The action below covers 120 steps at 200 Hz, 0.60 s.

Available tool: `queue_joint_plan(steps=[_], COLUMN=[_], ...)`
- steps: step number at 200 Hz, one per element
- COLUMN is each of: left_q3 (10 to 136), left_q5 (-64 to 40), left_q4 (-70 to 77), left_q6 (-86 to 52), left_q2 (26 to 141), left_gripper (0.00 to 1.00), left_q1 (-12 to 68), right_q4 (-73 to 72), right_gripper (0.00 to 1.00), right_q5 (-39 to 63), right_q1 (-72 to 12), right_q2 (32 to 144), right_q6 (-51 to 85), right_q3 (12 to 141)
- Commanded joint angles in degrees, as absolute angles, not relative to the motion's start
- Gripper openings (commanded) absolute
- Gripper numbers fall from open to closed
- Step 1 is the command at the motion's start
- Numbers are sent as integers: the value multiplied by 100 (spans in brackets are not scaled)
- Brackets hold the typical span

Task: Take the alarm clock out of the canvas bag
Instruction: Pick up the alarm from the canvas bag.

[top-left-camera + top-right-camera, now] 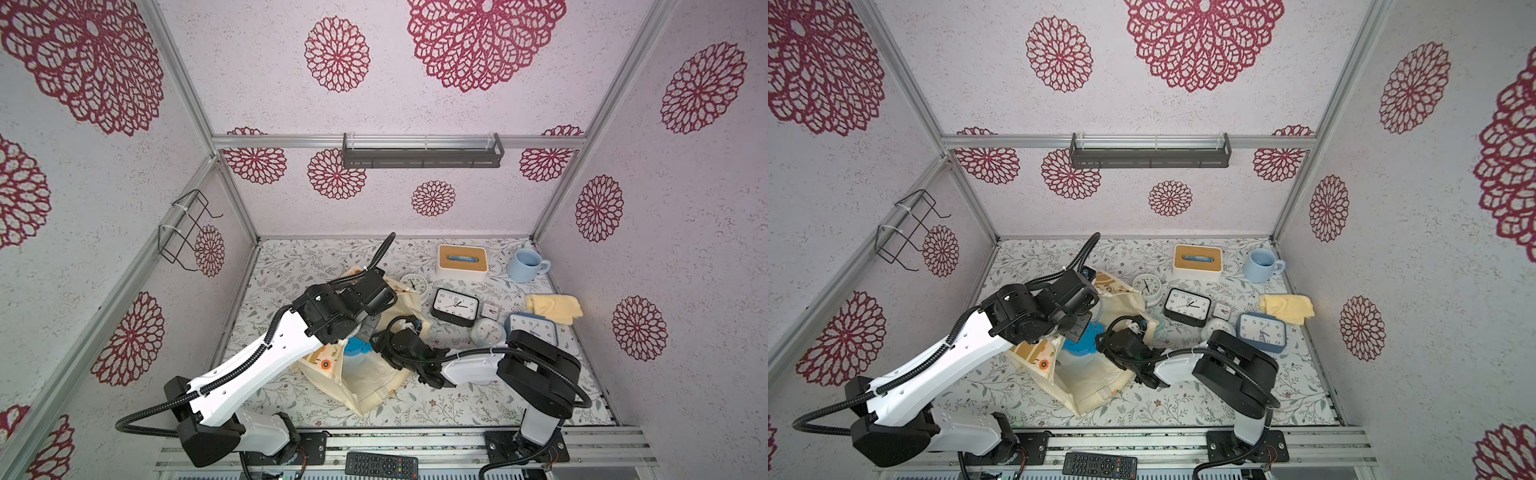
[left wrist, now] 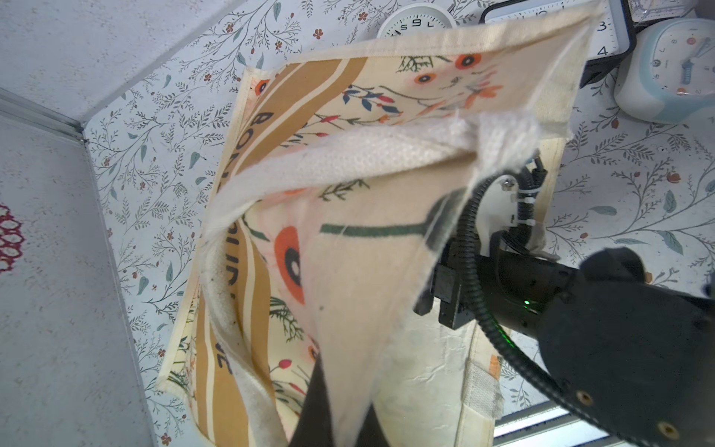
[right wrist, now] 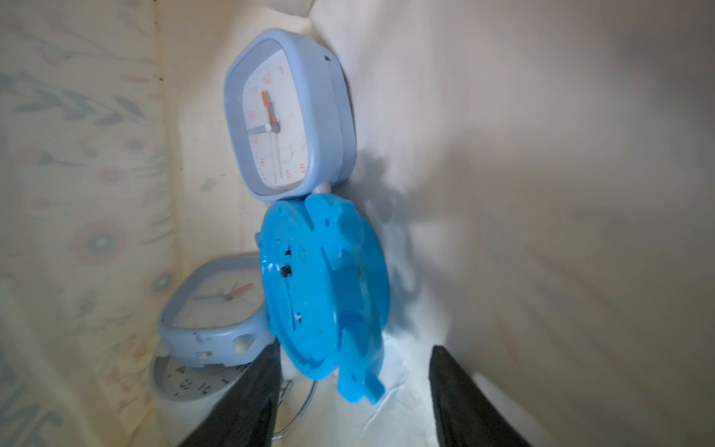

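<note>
1. The left gripper is pressed together on a fold of the canvas bag. The cloth is pinched between its dark fingers and one side of the bag is held raised.
2. The right gripper is reached inside the bag with its two black fingers spread. The lower end of the blue alarm clock is flanked by them. One finger is just beside the clock's rim, and contact cannot be told. The other finger is clearly apart from the clock.
3. The blue alarm clock is inside the bag, propped on edge against the pale inner wall with its back shown.
4. The bag is made of coarse cream cloth, creased, with a thick woven handle. The clock is round, of glossy moulded plastic, with notched tabs on its back.
5. In both top views only the blue alarm clock is seen through the bag's open mouth, which lies on the flowered table.
6. Only in the right wrist view are further clocks shown inside: a pale blue square clock touching the blue one, a second square clock and a white round clock beneath it.
7. Most fully in the left wrist view is the bag's printed outside shown: tan bands, dark lettering and orange flowers.
</note>
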<state>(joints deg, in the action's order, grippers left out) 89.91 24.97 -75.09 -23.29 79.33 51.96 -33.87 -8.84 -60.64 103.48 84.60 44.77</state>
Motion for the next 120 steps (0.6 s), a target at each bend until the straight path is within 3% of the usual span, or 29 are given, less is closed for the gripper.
queue_joint_plan(steps=[1,120], left_q3=[8905,8666], left_q5=[2471,2246], left_q4=[-7261,-7058], left_q6=[-2429,-2475], left_q2=[7761,7558], left_gripper=[0,0], left_q1=[5109,4958], right_q4=[-3764,-4656], right_gripper=[57,25], right_q5=[-763,-914], right_q1=[-6003,-5871], right_q2=[10410,11039], right_q6=[8381,7930], right_q3=[4537,4744])
